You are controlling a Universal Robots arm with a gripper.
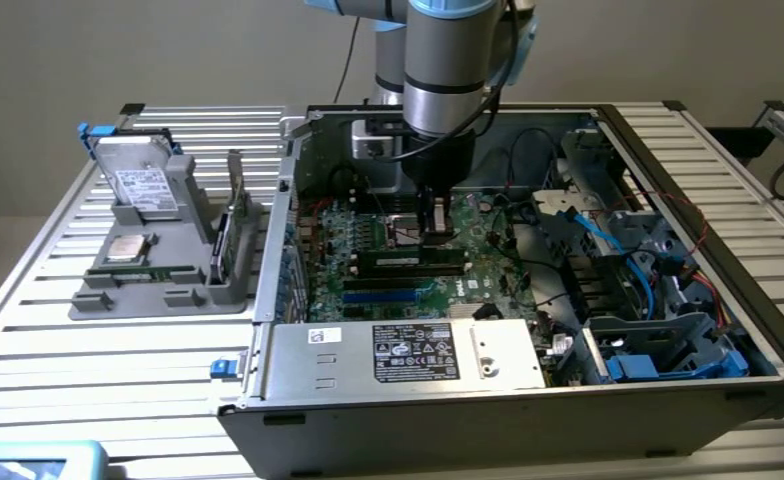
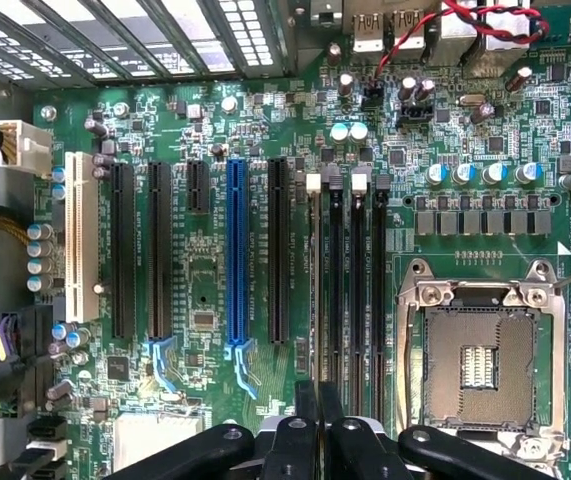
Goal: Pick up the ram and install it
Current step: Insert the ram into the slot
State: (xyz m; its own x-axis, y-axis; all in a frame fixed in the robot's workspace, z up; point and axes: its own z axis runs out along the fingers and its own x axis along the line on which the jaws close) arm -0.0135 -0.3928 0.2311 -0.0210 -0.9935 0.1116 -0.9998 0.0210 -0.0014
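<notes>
One ram (image 1: 139, 271), a long, narrow green strip, low in a groove of the grey moulded tray (image 1: 125, 300) at the exterior frame's left. Just above it in frame, a square silver CPU chip (image 1: 128, 248); to the right, a green expansion card (image 1: 239, 225) standing on edge. Beneath the tray, a ribbed metal tabletop (image 1: 45, 340). Well apart, at frame centre, a smooth cylindrical arm (image 1: 448, 60) reaching down into an open steel case (image 1: 365, 420). Jaws pressed together, gripping another ram, over straight black memory slots (image 2: 350, 270) on a glossy green motherboard (image 2: 215, 120), beside a steel-framed square socket (image 2: 480, 365).
</notes>
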